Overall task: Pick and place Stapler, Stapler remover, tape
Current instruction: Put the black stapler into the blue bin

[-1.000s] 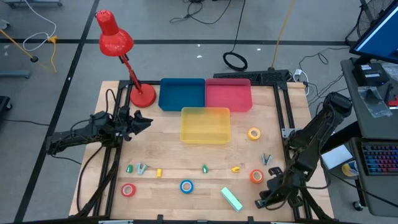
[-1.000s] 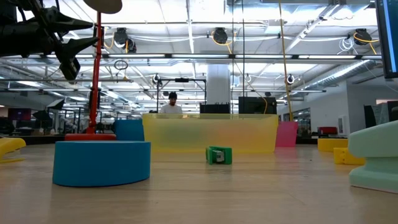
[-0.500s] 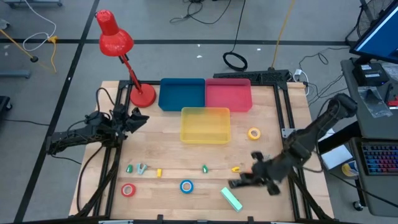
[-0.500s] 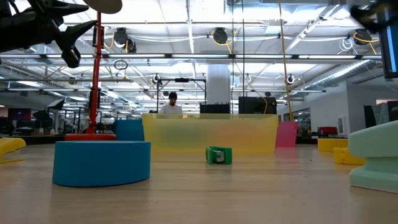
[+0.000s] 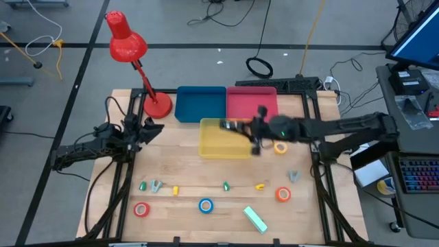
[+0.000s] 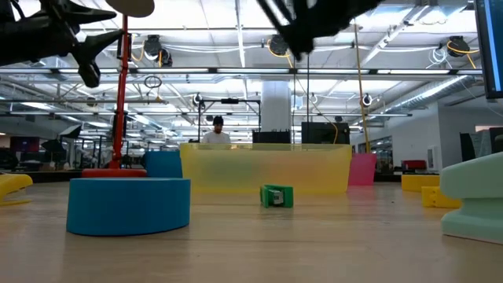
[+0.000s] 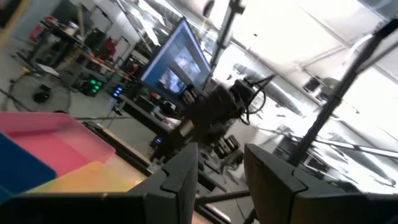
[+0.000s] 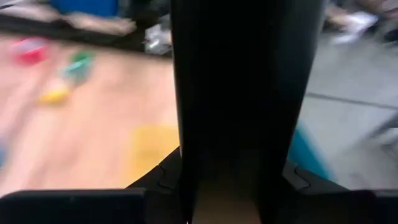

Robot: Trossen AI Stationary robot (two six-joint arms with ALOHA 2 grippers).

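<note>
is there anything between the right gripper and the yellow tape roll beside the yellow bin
Nothing visible. In the high view the right gripper hangs over the yellow bin's right edge, and the yellow tape roll lies on bare wood just right of it.

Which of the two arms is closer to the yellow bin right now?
Right. The right gripper hovers over the yellow bin's right edge; the left gripper waits off to its left, near the lamp base.

Past your left tool [image 7: 221,180], its two dark fingers [image 7: 180,183] standing apart with nothing between them, you see the pink tray [image 7: 59,134], a blue tray [image 7: 18,165] beside it and a yellow tray [image 7: 106,180] nearer. The other arm [image 7: 214,115] hangs beyond them, blurred. A lit monitor [image 7: 177,59] glows behind.
</note>
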